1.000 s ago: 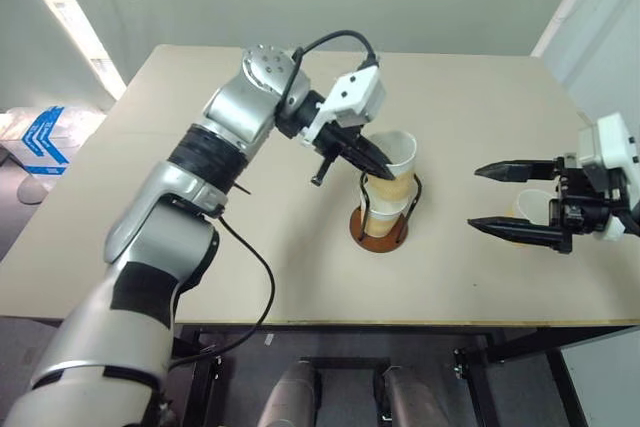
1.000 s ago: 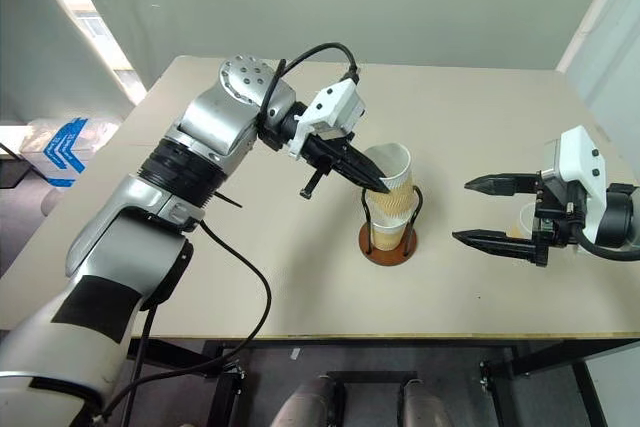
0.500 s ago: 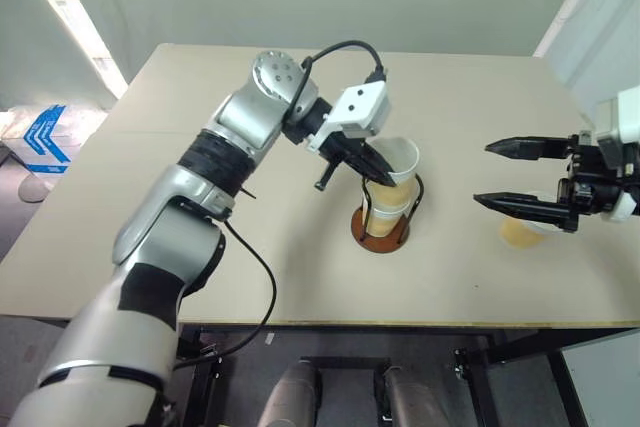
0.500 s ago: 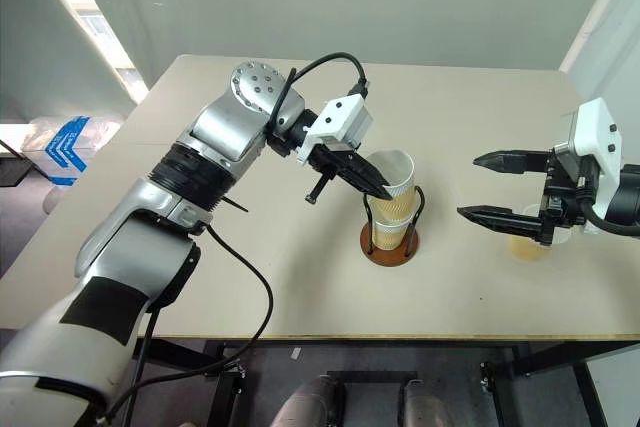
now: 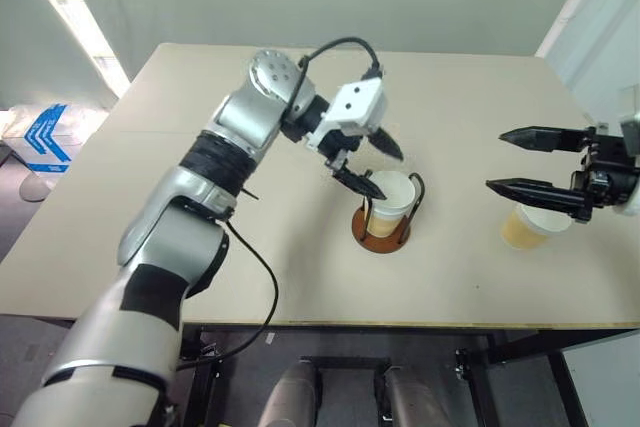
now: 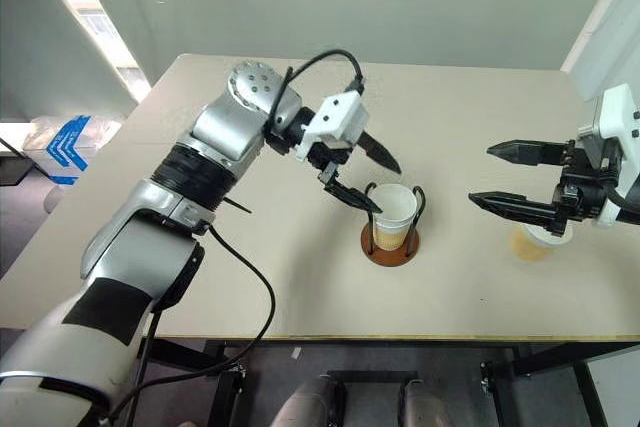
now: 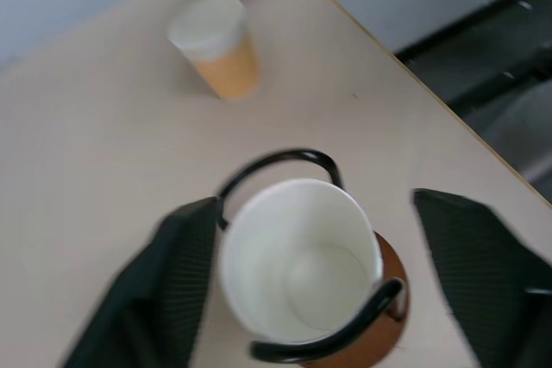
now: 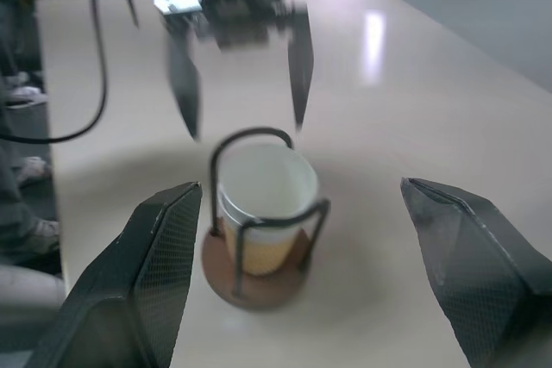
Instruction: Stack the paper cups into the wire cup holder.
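The table point(image 5: 150, 247) carries the wire cup holder point(image 5: 381, 224) near the middle, with nested paper cups point(image 5: 388, 197) seated inside the loops. A third cup point(image 5: 527, 226) stands toward the right edge, well apart. The left gripper point(image 5: 372, 163) hangs spread just above the stack's rim, holding nothing. The right gripper point(image 5: 520, 159) is spread too, hovering high above the lone cup. Good practice now, I judge: lift the left gripper straight up clear of the wires, then lower the right around the cup's wall.
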Robot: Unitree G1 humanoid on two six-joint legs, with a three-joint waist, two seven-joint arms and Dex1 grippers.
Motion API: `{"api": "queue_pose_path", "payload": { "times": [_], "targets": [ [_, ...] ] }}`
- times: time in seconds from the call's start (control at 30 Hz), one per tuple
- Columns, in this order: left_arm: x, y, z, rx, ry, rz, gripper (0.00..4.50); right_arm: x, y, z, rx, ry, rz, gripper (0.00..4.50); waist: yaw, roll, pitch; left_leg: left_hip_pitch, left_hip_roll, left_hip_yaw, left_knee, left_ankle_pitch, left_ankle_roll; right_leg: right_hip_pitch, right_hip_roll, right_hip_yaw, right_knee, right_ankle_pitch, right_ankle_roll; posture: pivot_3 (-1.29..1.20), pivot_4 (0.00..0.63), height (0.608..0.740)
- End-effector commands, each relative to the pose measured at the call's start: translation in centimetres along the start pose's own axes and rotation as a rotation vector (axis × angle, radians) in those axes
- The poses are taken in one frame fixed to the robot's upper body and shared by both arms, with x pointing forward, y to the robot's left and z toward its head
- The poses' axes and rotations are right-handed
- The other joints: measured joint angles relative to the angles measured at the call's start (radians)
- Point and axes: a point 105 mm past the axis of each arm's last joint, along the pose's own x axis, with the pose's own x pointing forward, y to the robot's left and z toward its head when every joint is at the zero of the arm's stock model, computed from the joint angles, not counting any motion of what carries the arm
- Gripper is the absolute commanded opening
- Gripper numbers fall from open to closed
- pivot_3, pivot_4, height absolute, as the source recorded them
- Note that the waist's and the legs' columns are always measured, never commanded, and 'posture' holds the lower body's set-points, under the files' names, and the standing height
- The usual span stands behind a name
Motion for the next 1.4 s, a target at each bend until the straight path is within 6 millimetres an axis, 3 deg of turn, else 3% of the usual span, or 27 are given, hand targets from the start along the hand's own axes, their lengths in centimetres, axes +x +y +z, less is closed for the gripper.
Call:
{"api": "queue_pose_path", "payload": {
  "times": [0.03, 0.1, 0.23, 0.37, 0.6, 0.83, 0.93, 1.23, 1.33, 1.4],
  "targets": [
    [-3.4, 0.6, 4.2, 0.042, -0.151, 0.076, 4.47, -0.5, -1.9, -1.5, 0.014, 0.115, -0.151, 3.92, -0.002, 0.0, 0.0, 0.0, 0.0, 0.0, 0.0, 0.0, 0.0, 0.0, 0.0, 0.0, 0.0, 0.0, 0.0, 0.0, 0.15, 0.74],
    [-5.1, 0.7, 4.3, 0.017, -0.18, 0.145, 4.47, -0.2, -1.9, -2.6, 0.022, 0.185, -0.168, 3.92, -0.003, 0.0, 0.0, 0.0, 0.0, 0.0, 0.0, 0.0, 0.0, 0.0, 0.0, 0.0, 0.0, 0.0, 0.0, 0.0, 0.15, 0.74],
    [-7.9, 0.2, 2.2, -0.064, -0.149, 0.291, 4.47, 0.1, -1.4, -4.8, 0.016, 0.29, -0.153, 3.92, -0.006, 0.003, -0.001, 0.002, 0.0, 0.001, -0.002, 0.0, 0.0, -0.001, 0.0, 0.0, 0.001, 0.0, 0.001, 0.0, 0.15, 0.74],
    [-9.6, -1.0, 0.3, -0.139, -0.119, 0.4, 4.47, -1.1, -2.6, -8.0, -0.057, 0.49, -0.202, 3.92, -0.007, 0.004, -0.001, 0.002, 0.0, 0.001, -0.001, 0.0, 0.0, 0.0, 0.0, 0.0, 0.001, -0.001, 0.001, 0.0, 0.15, 0.74],
    [-10.2, -2.0, -0.8, -0.193, -0.109, 0.488, 4.47, -3.2, -4.2, -11.3, -0.117, 0.688, -0.203, 3.92, 0.001, 0.003, -0.001, 0.001, 0.0, 0.0, 0.003, -0.001, 0.001, 0.001, -0.001, 0.0, 0.001, 0.0, 0.001, 0.0, 0.15, 0.74],
    [-10.3, -2.9, -1.6, -0.222, -0.087, 0.516, 4.47, -2.4, -4.4, -12.3, -0.14, 0.727, -0.125, 3.92, -0.01, 0.003, -0.001, 0.006, 0.0, 0.001, 0.0, 0.001, 0.0, 0.002, 0.0, 0.001, 0.002, 0.002, -0.002, 0.0, 0.15, 0.74],
    [-10.4, -3.4, -2.2, -0.234, -0.07, 0.521, 4.5, -1.4, -4.5, -12.6, -0.158, 0.718, -0.098, 3.35, -0.014, 0.003, -0.001, 0.007, 0.0, 0.001, -0.001, 0.001, 0.0, 0.003, 0.0, 0.001, 0.002, 0.002, -0.002, 0.0, 0.15, 0.74],
    [-11.4, -5.0, -4.1, -0.259, -0.012, 0.532, 4.5, -0.2, -4.4, -12.8, -0.189, 0.71, -0.028, 0.15, -0.015, 0.003, -0.001, 0.007, 0.0, 0.0, -0.002, 0.0, 0.0, 0.002, 0.0, 0.001, 0.002, 0.001, -0.005, 0.0, 0.15, 0.74],
    [-12.0, -5.7, -5.0, -0.289, -0.007, 0.538, 4.5, -0.4, -4.1, -11.2, -0.197, 0.669, 0.004, 0.03, -0.017, 0.003, -0.001, 0.006, 0.0, 0.0, -0.002, 0.0, 0.0, 0.002, 0.0, 0.001, 0.002, -0.002, -0.01, 0.0, 0.15, 0.74],
    [-12.4, -6.6, -5.8, -0.313, 0.002, 0.543, 4.5, 0.0, -3.9, -8.4, -0.224, 0.59, 0.019, 0.03, -0.019, 0.004, -0.001, 0.007, 0.0, 0.0, -0.003, 0.0, 0.0, 0.002, 0.0, 0.001, 0.002, -0.002, -0.011, 0.0, 0.15, 0.74]
  ]
}}
